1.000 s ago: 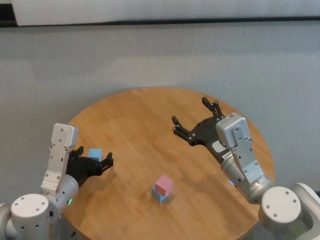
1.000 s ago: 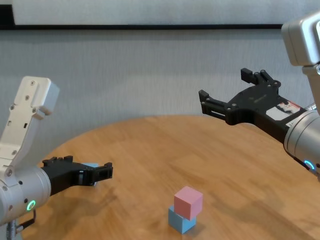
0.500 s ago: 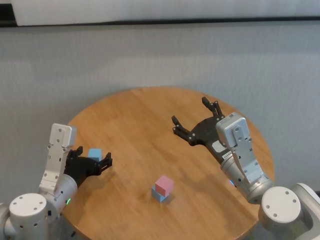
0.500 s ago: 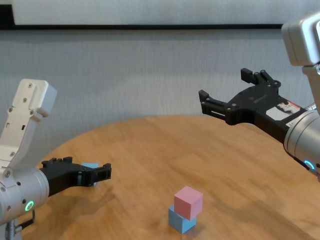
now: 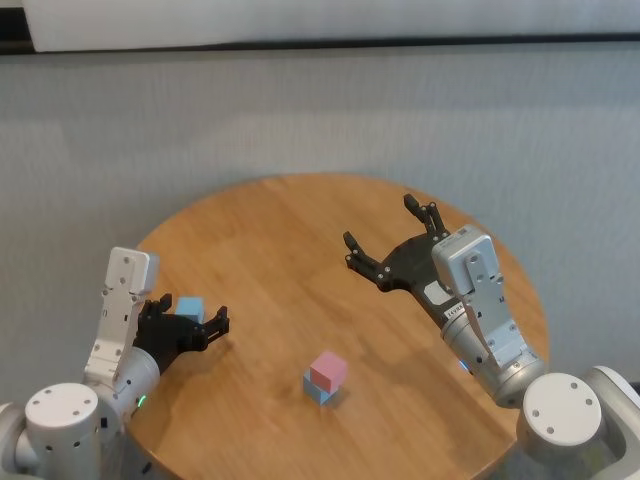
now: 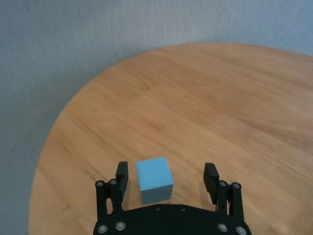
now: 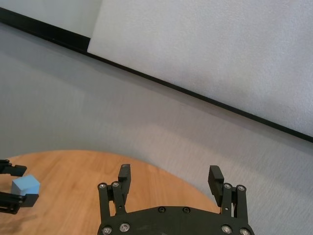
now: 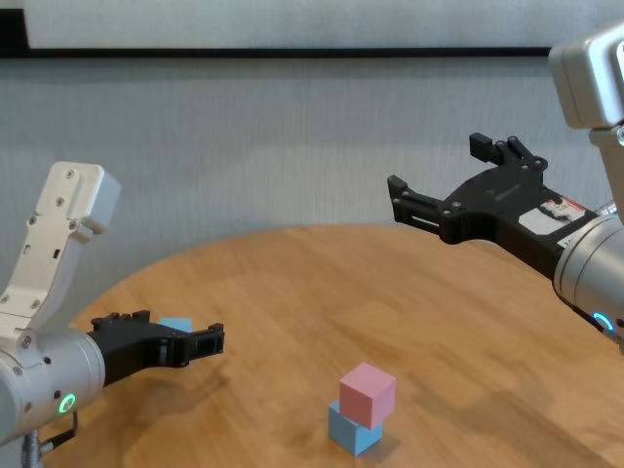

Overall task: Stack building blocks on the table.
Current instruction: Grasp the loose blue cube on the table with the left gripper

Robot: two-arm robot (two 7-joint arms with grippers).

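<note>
Counted on inspection: one round table (image 5: 300, 230). Three cubes were present: two blue, one (image 5: 189, 307) lying alone and one (image 5: 316, 390) under the single pink cube (image 5: 328, 370). Two grippers were present, left (image 5: 188, 328) and right (image 5: 388, 232).

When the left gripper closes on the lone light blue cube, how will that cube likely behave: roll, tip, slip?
The small light blue cube sits flat on the round wood-grain table, so it should slide, not roll. Its matte, flat sides probably give the open left gripper sure hold. It sits off-centre, nearer one finger, so it may shift sideways first.
</note>
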